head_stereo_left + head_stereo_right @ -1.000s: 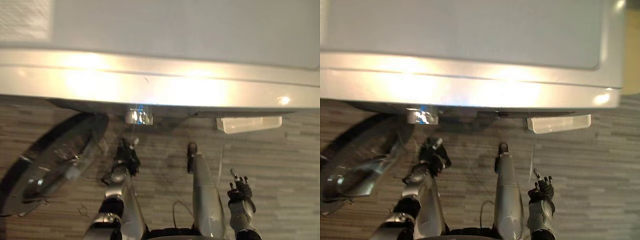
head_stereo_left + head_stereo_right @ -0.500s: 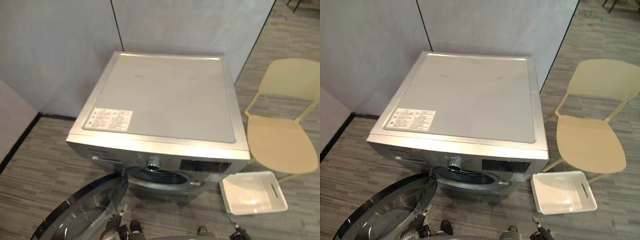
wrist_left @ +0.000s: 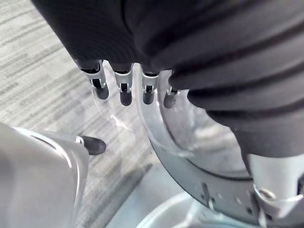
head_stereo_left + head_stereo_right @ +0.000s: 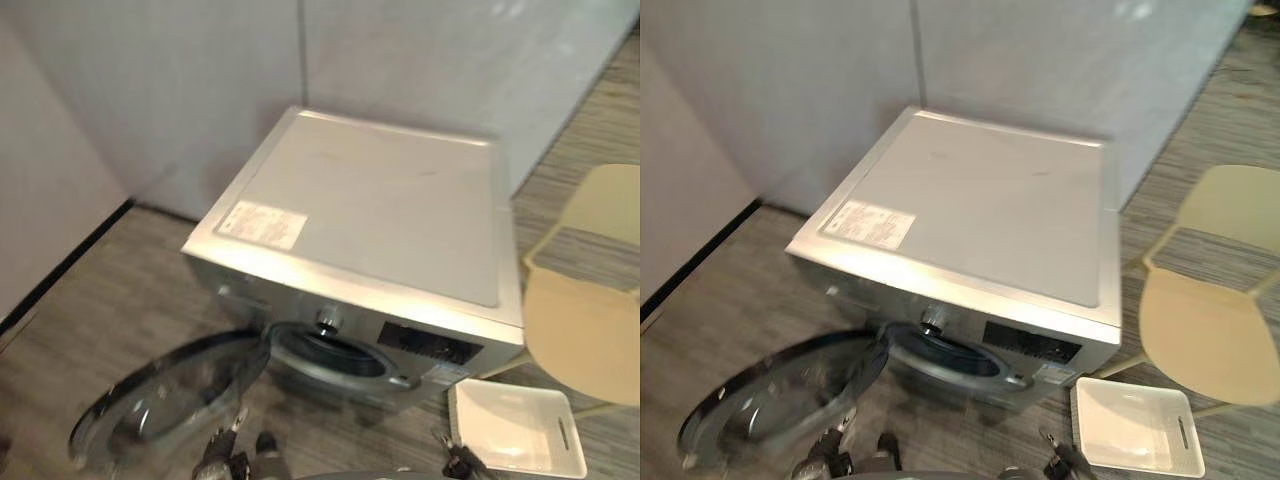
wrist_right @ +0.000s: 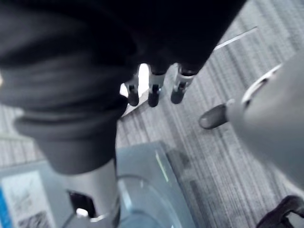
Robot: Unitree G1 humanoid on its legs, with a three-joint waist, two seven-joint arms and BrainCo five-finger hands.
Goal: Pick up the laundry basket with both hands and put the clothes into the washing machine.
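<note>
Both empty, your left hand (image 3: pixel 124 90) and right hand (image 5: pixel 153 92) hang straight-fingered; white rectangular plastic basket (image 4: pixel 510 428) 5 o'clock of silver washing machine (image 4: pixel 380 210).

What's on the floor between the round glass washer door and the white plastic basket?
Bare grey striped floor in front of the silver washing machine, as both eye views show.

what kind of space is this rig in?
Likely a staged laundry corner, not a home: washer with its door open, white basket on the floor beside it, grey partition panels behind.
</note>
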